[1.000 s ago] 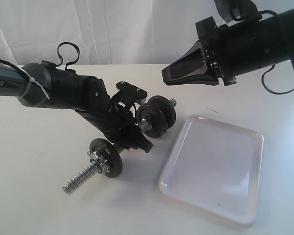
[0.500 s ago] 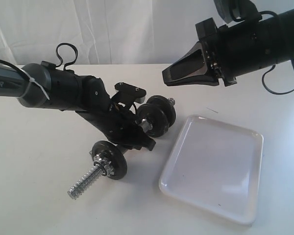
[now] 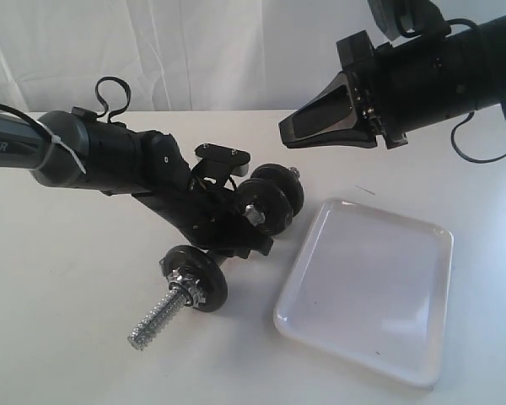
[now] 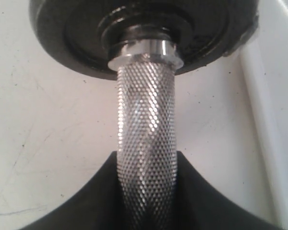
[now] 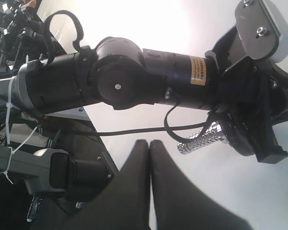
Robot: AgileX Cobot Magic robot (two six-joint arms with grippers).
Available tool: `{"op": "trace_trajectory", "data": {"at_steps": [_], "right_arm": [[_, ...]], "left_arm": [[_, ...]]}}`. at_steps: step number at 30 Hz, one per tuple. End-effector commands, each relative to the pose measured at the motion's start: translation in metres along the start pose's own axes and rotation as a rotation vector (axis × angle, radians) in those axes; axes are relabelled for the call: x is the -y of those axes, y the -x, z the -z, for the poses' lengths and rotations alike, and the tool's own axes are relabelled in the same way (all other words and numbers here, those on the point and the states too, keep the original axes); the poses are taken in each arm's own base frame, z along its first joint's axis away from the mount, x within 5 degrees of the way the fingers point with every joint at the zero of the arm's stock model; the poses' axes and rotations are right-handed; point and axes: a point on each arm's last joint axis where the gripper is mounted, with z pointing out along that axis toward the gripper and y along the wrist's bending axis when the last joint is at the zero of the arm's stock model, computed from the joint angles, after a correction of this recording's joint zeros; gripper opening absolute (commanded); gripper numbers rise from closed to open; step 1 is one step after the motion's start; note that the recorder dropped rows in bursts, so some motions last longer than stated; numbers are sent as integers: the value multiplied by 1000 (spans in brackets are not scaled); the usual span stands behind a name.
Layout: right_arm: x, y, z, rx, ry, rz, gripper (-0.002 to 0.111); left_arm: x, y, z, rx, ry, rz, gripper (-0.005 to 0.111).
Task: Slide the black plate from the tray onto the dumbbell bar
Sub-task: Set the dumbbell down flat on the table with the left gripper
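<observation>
My left claw [image 3: 239, 239] is closed tight around the knurled middle of the bar [image 3: 156, 316]. In the left wrist view its black fingers [image 4: 77, 211] press the chrome from both sides. The bar lies slanted over the white table [image 3: 76, 337]: the bare threaded end points near and left, the other end points far and right. Three black plates sit on this bar. The near plate [image 3: 204, 272] is beside the threaded end, with a silver nut on its outer face. The two far plates [image 3: 268, 205] stand side by side at the other end, just left of the far left corner of the tray [image 3: 320, 221]. Which one of them is the plate of the task, I cannot tell. I also cannot tell if the plates touch the table or hang a little above it. The tray is on the right part of the table, near the bar but apart from it. My right claw [image 3: 288, 131] hangs high in the air, far and right, above the tray's far edge and well apart from the bar. Its fingers [image 5: 134, 182] are pressed together and it grips nothing.
</observation>
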Motion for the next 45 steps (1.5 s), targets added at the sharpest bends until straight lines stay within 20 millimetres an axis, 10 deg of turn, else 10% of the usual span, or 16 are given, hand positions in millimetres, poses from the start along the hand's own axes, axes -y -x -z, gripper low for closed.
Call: {"op": "trace_trajectory", "data": {"at_steps": [1,45], "right_arm": [[-3,0,1,1,2,9,0],[-3,0,1,0,0,9,0]], "left_arm": [[12,31,48,204,-16,24,0],[15,28,26,219,-9,38,0]]}}
